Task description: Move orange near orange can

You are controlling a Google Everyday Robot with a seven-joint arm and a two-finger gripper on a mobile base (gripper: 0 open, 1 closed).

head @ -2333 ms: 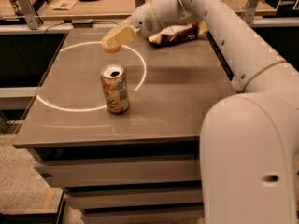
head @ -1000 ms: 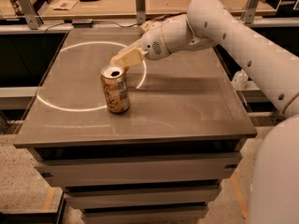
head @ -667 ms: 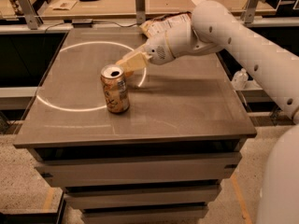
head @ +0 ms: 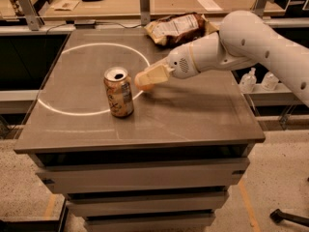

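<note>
While the gripper (head: 144,78) clamps the orange (head: 146,86) between its fingers, it hangs low over the table (head: 203,115) — fruit just right of the orange can (head: 119,93). A crinkled snack bag (head: 176,27) lies at the far edge, well apart.
</note>
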